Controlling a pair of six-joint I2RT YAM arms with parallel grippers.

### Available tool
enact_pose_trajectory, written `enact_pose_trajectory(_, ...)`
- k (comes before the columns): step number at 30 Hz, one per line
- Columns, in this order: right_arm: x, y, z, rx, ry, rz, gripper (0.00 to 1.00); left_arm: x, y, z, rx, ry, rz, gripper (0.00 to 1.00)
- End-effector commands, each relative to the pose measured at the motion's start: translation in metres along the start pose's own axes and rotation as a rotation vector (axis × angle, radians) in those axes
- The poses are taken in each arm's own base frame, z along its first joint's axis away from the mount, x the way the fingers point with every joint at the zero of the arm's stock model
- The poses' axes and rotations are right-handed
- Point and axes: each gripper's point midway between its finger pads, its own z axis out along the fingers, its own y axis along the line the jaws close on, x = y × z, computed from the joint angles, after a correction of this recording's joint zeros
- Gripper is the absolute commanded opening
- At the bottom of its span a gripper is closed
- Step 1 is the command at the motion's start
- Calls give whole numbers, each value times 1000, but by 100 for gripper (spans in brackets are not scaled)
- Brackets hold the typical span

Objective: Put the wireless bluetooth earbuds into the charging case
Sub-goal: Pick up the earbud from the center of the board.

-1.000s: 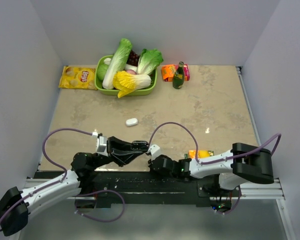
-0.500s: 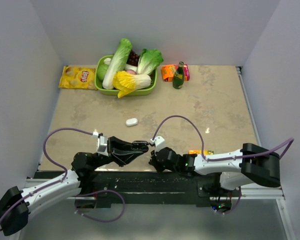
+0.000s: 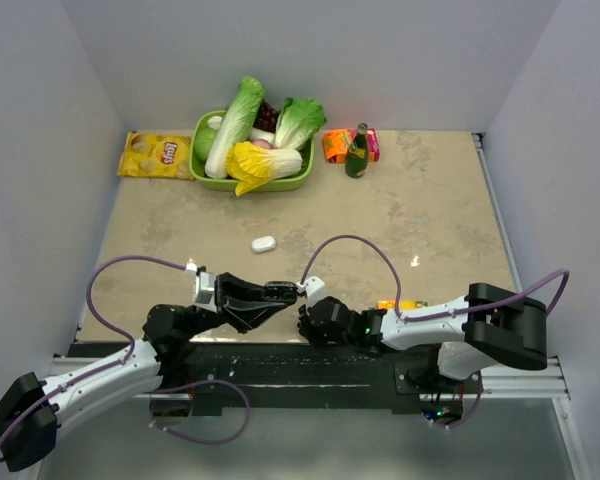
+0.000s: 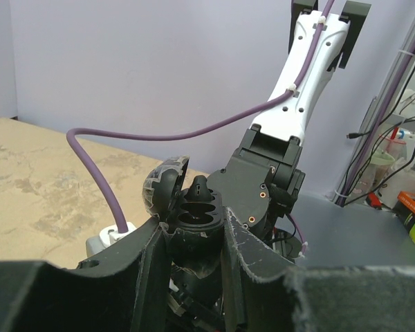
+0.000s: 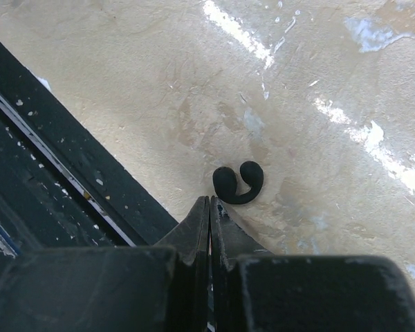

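My left gripper (image 3: 272, 296) is shut on the black charging case (image 4: 194, 238) and holds it above the near table edge. The case's lid (image 4: 162, 188) stands open. One black earbud (image 4: 199, 185) sticks up from the case's far slot, and the nearer slots look empty. My right gripper (image 5: 210, 200) is shut and empty, low over the table just right of the case (image 3: 305, 318). A second black earbud (image 5: 237, 183) lies on the table, touching or just beyond the right fingertips. A white closed case (image 3: 263, 243) lies mid-table. No white earbuds show.
A green basket (image 3: 205, 178) of vegetables stands at the back, with a yellow chips bag (image 3: 155, 155) to its left and a green bottle (image 3: 357, 152) and orange packet (image 3: 336, 145) to its right. An orange-yellow item (image 3: 400, 306) lies by the right arm. A black rail (image 5: 48, 145) runs along the near edge.
The right gripper has shifted slightly by the black case, forward and then back a little, and its arm's elbow has swung. The left arm has kept the case still.
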Motion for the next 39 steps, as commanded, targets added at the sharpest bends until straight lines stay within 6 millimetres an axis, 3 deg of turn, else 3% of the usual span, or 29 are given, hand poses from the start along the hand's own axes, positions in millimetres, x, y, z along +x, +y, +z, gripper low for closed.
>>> enact_pose_trajectory(1,-5,-14,3,38,-32,44,0,29,7,-17,-25,44,-3,0)
enact_pose_trajectory(17,-3,-57,-1,169,-22,79,0,30,8,-16,-30,56,-3,0)
enact_pose_trajectory(25,-15,-56,-13,162,-68,111,0,29,7,-15,-27,56,-1,0)
enact_pose_trajectory(32,-47,-54,-29,172,-157,111,35,30,7,-17,-26,51,-6,0)
enact_pose_trajectory(39,-51,-54,-13,189,-122,110,42,29,6,-17,-23,47,-10,0)
